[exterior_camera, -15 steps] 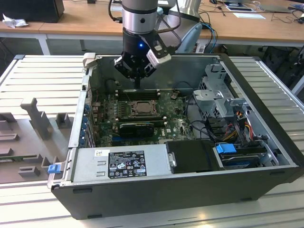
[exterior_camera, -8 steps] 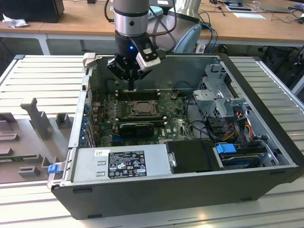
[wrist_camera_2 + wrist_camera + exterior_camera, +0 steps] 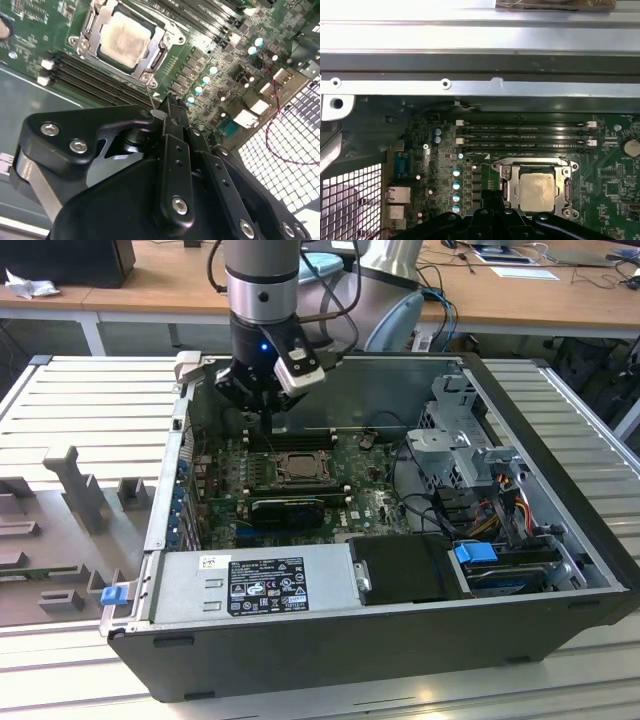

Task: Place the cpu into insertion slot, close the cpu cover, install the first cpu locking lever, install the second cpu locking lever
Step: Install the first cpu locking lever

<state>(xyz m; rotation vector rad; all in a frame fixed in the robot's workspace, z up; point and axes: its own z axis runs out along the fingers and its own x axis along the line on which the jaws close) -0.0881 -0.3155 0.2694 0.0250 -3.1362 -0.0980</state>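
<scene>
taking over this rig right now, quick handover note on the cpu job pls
Hand: shut, nothing seen held, tip down beside a corner of the slot, right at a thin lever rod that sticks up there. I cannot tell whether it touches the rod.
Cpu: lying flat in the slot.
Cover: down, framing the cpu.
Done: cpu placed, cover closed.
Left: the levers. The rod at the hand is not latched down; I cannot tell about the other one.
</scene>
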